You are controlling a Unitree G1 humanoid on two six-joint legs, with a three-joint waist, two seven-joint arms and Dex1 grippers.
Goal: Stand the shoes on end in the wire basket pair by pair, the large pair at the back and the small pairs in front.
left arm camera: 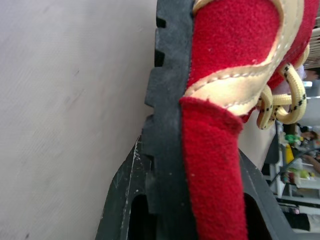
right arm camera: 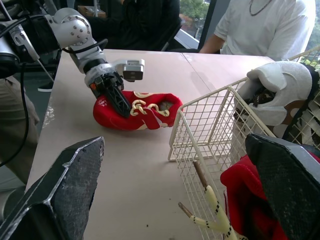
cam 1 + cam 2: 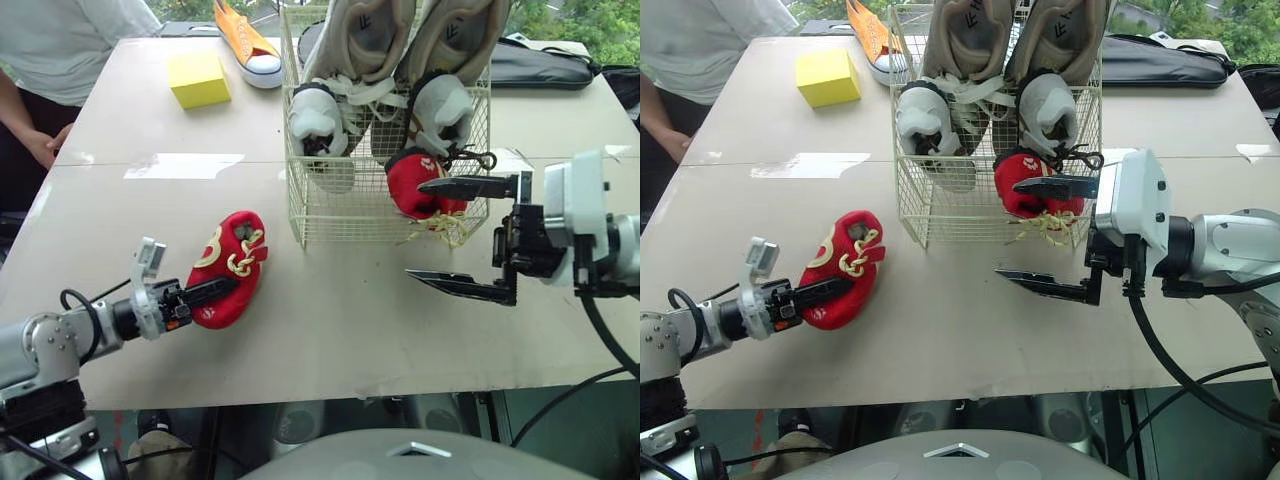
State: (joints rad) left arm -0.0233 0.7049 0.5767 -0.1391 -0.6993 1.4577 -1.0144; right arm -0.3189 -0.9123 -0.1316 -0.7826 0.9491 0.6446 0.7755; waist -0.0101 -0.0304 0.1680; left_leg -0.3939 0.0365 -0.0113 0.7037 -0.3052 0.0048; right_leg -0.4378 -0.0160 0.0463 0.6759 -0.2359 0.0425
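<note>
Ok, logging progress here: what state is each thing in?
Wire basket, upright.
Large pair, on end at back.
White small pair, standing in front.
Red shoe in basket, laces poking through wire.
Red shoe on table, lying down, gripped.
Left gripper, jaws shut on it.
Right gripper, jaws open.
Orange sneaker, loose on table.

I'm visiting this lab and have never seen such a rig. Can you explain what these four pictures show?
This is a two-armed humanoid robot sorting shoes. The two wide pictures come from cameras in its head, looking down over a table. The two close-ups come from a camera on each wrist. Its left claw grips a red shoe lying on the table. Its right claw hangs open beside the wire basket, which holds a large beige pair at the back, a small white pair in front and the other red shoe. A yellow block, an orange sneaker and a black bag lie farther off.
</note>
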